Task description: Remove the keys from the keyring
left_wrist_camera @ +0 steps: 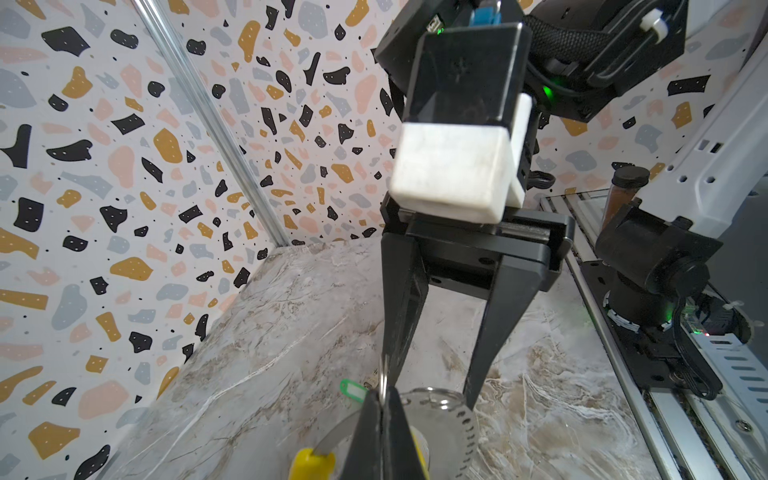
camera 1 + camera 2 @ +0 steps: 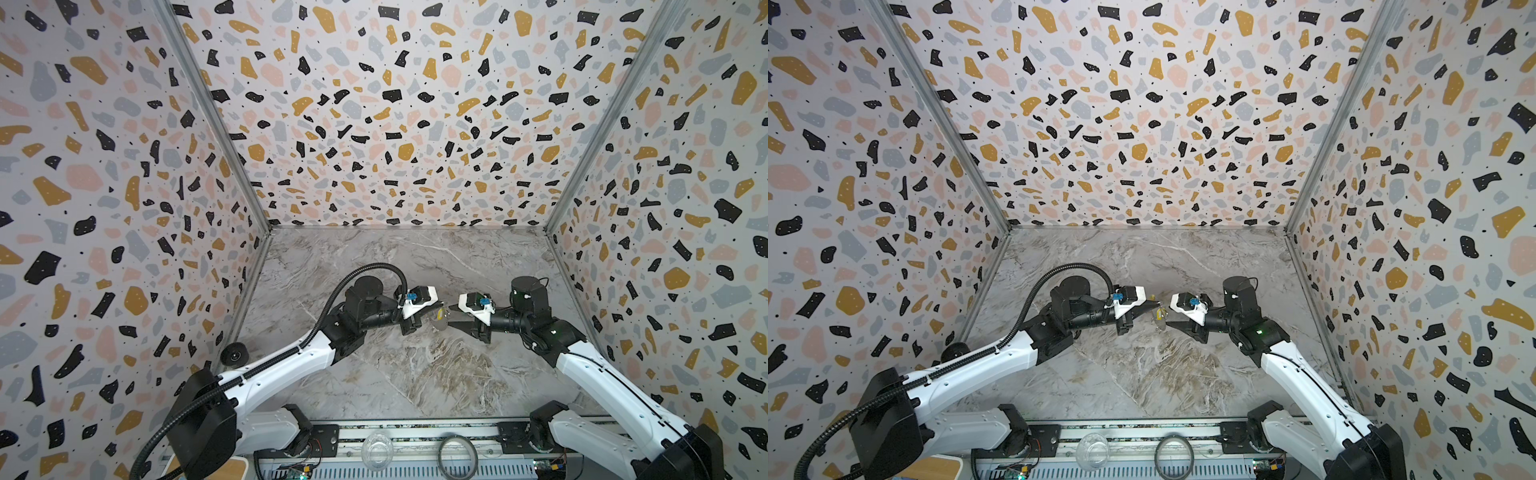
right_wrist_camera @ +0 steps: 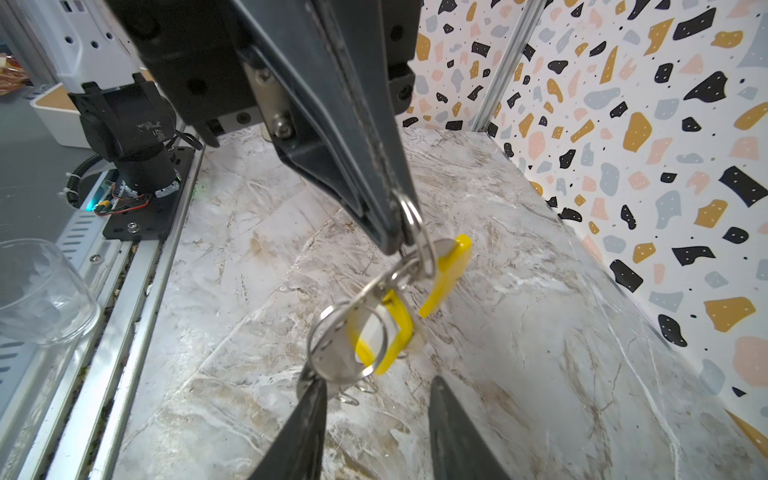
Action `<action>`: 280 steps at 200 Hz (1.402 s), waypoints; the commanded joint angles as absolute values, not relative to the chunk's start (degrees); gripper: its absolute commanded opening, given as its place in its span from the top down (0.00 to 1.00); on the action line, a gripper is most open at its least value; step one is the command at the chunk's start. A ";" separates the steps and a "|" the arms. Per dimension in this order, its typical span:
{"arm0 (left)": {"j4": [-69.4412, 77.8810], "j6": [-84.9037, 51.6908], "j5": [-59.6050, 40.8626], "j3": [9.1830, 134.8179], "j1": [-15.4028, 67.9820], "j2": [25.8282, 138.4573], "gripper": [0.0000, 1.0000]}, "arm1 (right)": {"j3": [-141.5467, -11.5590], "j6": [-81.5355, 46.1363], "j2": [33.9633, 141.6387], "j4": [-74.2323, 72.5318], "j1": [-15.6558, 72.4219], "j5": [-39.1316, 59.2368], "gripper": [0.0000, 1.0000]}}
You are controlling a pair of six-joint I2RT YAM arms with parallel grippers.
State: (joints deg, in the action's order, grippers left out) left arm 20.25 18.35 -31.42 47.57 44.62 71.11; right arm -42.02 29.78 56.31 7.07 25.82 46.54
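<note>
I see my left hand (image 3: 392,241) clamped on the thin silvery wire keyring (image 3: 415,222). A silvery yellow-tagged key (image 3: 332,361) hangs below the keyring, and my right hand (image 3: 374,419) is spread apart beneath it.

The walls (image 2: 395,124) are pale terrazzo with black, ochre, pink and grey blotches and fine dots. The table (image 2: 415,374) is grey marble with white veins and brown streaks. The arms (image 2: 291,361) are white with black joints. The left fingers (image 3: 353,166) and right fingers (image 3: 307,432) are black. At the left fingertips is a silvery keyring (image 3: 411,220) with a yellow sleeve (image 3: 446,274). Between the two pairs of fingers are a silvery key (image 3: 332,357) and a yellow tag (image 3: 390,328) with a white window. Just beside the left fingertips is a green tag (image 1: 353,390).
</note>
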 commanded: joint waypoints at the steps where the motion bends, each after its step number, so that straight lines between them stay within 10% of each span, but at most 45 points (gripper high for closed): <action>1: 24.78 17.54 -33.19 47.64 44.29 70.66 1.00 | -42.13 26.45 56.50 2.00 26.77 49.23 0.58; 280: 16.44 24.89 -25.78 53.00 44.25 70.69 1.00 | -43.41 31.70 60.38 2.96 26.26 45.50 0.99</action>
